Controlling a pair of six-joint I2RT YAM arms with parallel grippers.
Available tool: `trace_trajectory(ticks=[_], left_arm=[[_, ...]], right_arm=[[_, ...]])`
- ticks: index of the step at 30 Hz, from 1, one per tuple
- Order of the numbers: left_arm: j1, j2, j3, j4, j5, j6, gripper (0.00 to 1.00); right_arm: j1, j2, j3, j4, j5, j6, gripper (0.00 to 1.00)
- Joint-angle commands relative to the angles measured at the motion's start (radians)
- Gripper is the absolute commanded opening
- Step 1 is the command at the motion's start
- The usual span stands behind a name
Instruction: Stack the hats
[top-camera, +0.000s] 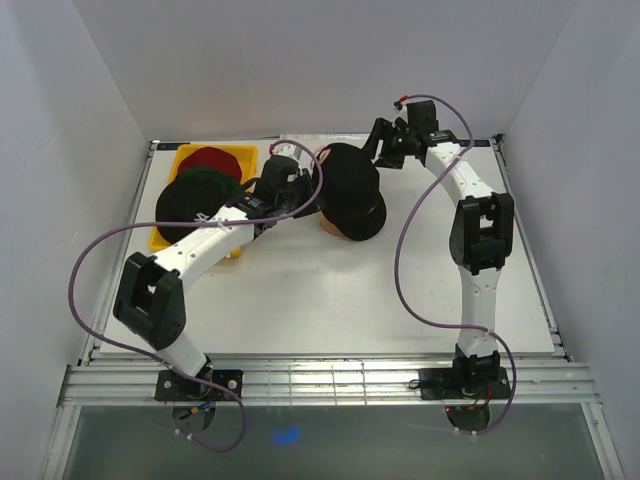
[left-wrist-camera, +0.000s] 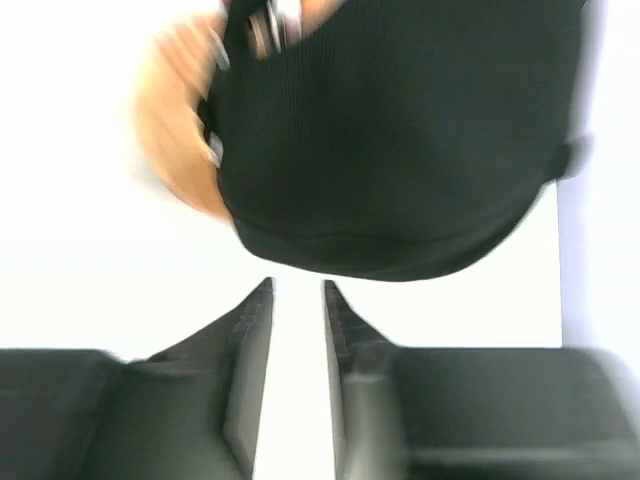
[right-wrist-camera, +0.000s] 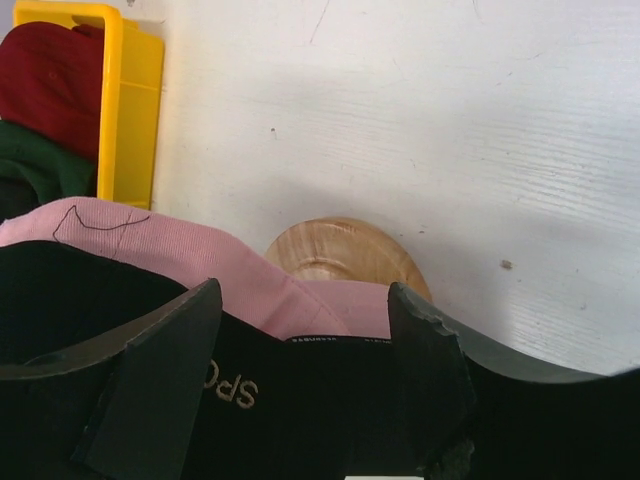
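Seating seems the aim: black hat (top-camera: 350, 185) sits on the wooden stand (top-camera: 335, 230), left pincer (left-wrist-camera: 298, 290) barely parted and empty beside it, right pincer (right-wrist-camera: 305, 300) spread wide astride its rim, apparently gripping nothing.

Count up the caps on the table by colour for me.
Black fabric baseball cap: 1
Pink fabric baseball cap: 1
Dark green fabric baseball cap: 1
Red fabric baseball cap: 1
Total: 4 in view
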Motion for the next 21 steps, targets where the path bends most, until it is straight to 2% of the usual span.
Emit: trace_trajectory(ticks=[1,4,8,10,14,17,21], left_arm=[[0.019,-0.151,0.088,-0.103,-0.209,0.023,0.4],[0.055,-0.151,0.143,-0.163,-0.232,0.017,0.46],[0.12,-0.121,0.177,-0.14,-0.191,0.026,0.52],[0.176,-0.067,0.223,-0.129,-0.102,0.034,0.52],[0.197,0.082,0.364,-0.124,0.042,0.135,0.5],[0.2,0.125,0.373,-0.02,0.101,0.202,0.51],[0.203,0.166,0.386,0.038,0.171,0.245,0.49]], right_arm=[[0.001,-0.019,0.072,-0.035,-0.059,-0.045,0.74],[0.0,-0.005,0.108,-0.04,-0.1,-0.063,0.76],[0.0,-0.017,0.092,-0.021,-0.134,-0.068,0.77],[0.0,-0.028,0.07,-0.026,-0.126,-0.08,0.77],[0.0,-0.042,0.057,-0.049,-0.111,-0.099,0.77],[0.001,-0.06,0.023,-0.043,-0.105,-0.102,0.77],[0.008,-0.068,0.01,-0.044,-0.086,-0.114,0.76]])
